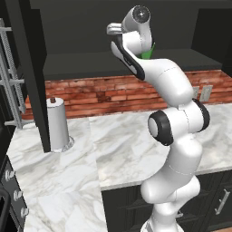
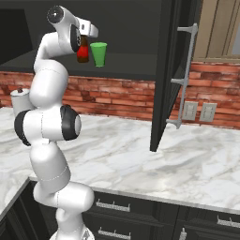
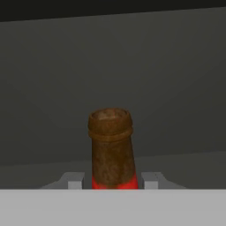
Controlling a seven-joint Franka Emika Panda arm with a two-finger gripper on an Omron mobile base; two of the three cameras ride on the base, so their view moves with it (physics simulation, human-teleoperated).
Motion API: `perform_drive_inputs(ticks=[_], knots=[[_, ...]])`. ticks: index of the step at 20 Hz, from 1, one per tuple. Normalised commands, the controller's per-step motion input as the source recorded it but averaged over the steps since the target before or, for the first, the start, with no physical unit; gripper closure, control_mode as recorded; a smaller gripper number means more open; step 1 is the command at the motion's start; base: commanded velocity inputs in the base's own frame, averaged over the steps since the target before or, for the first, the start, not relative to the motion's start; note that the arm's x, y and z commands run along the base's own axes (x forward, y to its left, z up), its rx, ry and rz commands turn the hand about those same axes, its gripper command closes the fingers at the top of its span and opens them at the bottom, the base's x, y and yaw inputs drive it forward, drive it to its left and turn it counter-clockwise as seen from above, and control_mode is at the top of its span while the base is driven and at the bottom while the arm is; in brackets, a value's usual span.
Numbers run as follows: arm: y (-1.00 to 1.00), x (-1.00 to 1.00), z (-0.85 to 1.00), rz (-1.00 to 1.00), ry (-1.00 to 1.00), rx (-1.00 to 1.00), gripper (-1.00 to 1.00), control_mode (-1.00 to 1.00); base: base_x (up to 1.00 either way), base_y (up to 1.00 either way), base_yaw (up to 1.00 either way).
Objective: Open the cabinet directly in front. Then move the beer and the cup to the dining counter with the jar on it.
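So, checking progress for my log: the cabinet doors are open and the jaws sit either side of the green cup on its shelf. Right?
Not quite. The cabinet is open, but the jaws flank the beer, not the cup, which stands beside it on the shelf. The hand view shows the bottle's neck between them.

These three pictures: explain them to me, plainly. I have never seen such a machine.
It is a white robot arm in a simulated kitchen. Two pictures come from cameras behind it, left and right; the third looks along its hand. The black wall cabinet stands open. Inside are a dark brown glass bottle with a red label and a bright green plastic tumbler. The tool has a finger on each side of the bottle; whether it grips, I cannot tell. On the marble worktop stands a white paper-towel roll.
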Motion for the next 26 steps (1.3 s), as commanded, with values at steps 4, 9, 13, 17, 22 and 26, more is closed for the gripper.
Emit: perform_drive_inputs(ticks=[4, 9, 13, 17, 22, 26], knots=[[0.00, 0.00, 0.00, 0.00, 0.00, 0.00, 1.00, -1.00, 0.00, 0.00, 0.00], [0.00, 0.00, 0.00, 0.00, 0.00, 0.00, 1.00, -1.00, 0.00, 0.00, 0.00], [0.00, -0.26, 0.00, 0.00, -0.11, 0.00, 1.00, -1.00, 0.00, 0.00, 0.00], [0.00, -0.45, 0.00, 0.00, -0.28, 0.00, 1.00, -1.00, 0.00, 0.00, 0.00], [0.00, -0.48, 0.00, 0.00, -0.27, 0.00, 1.00, -1.00, 0.00, 0.00, 0.00], [0.00, -0.89, 0.11, 0.00, -0.24, 0.00, 1.00, -1.00, 0.00, 0.00, 0.00]])
